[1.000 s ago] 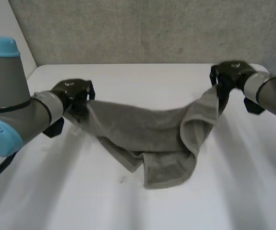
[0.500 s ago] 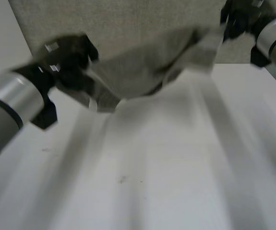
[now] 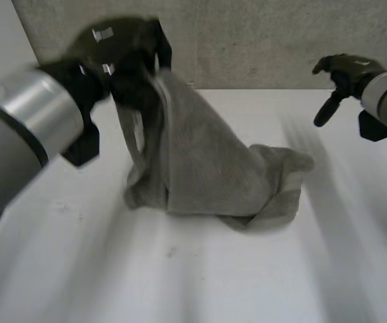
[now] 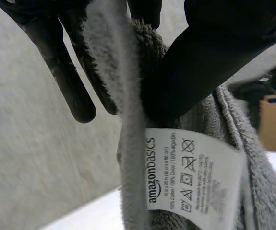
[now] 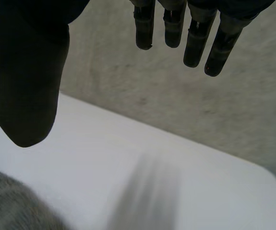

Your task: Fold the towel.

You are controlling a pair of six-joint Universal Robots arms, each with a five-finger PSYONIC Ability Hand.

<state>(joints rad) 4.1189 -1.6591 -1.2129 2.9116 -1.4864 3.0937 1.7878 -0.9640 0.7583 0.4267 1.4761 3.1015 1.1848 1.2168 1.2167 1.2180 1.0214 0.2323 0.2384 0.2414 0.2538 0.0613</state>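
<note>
Towel (image 3: 206,168) hangs as a slanted sheet from the left hand (image 3: 122,57), which is raised above the far left of the table (image 3: 180,282) and pinches an upper edge between thumb and fingers, right by the care label (image 4: 190,172). From that grip the cloth runs down and toward the table's right edge, and its lower end lies bunched near the middle. The right hand (image 3: 344,74) hovers above the far right corner, fingers straight and empty, well apart from the cloth. The bunched end lies below it, toward the table's middle. The near half of the table offers room to spread the towel. The right hand probably needs to reach down for a loose corner.
</note>
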